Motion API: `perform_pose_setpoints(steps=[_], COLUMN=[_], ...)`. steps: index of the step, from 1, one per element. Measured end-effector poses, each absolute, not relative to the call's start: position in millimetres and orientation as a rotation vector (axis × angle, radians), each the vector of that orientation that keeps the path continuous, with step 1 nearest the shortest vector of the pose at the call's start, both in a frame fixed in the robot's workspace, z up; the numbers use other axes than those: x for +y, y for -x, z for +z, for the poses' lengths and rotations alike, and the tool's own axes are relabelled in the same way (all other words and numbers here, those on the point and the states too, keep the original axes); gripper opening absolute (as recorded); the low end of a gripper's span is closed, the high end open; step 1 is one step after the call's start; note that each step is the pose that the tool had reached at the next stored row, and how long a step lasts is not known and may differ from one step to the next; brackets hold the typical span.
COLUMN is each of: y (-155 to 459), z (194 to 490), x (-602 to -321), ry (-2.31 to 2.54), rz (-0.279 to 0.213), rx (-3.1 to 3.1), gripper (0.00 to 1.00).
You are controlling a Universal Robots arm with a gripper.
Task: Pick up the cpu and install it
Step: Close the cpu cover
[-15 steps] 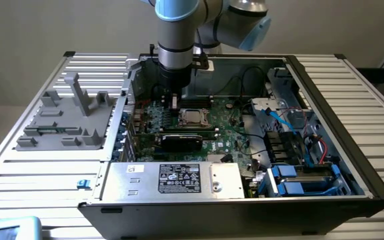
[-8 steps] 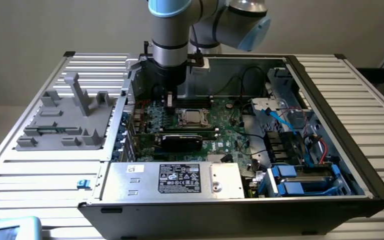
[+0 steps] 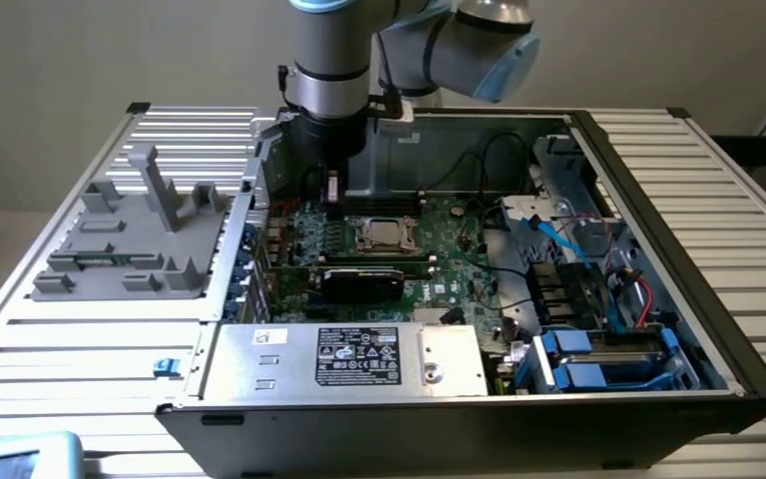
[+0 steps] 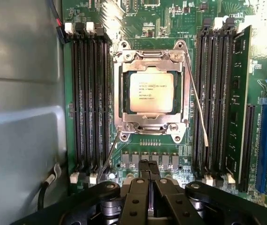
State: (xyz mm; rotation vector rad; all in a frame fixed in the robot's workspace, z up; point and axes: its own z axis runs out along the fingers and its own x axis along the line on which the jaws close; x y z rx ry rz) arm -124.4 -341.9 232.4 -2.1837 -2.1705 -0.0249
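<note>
The tool [image 4: 150, 172] is fully shut, fingers pressed together, gripping nothing. It hangs over the motherboard [image 4: 147, 23], just beside the socket [image 4: 150, 125]. The cpu [image 4: 151, 92] lies flat inside the socket, printed silver top up, metal frame around it. Memory slots [image 4: 89, 98] flank the socket on both sides. Graphics card [image 3: 363, 282] near the socket, power supply [image 3: 343, 356] well beyond it.

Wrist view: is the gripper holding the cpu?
No, the cpu sits in the socket frame on the motherboard, and the gripper is shut on nothing, apart from it.
</note>
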Motion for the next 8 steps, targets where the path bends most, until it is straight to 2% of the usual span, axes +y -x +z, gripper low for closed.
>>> perform_pose_setpoints(steps=[8], y=[127.4], z=[247.2], x=[-342.7], ry=[2.186], rz=[-0.043], rx=[-2.173], gripper=[0.11])
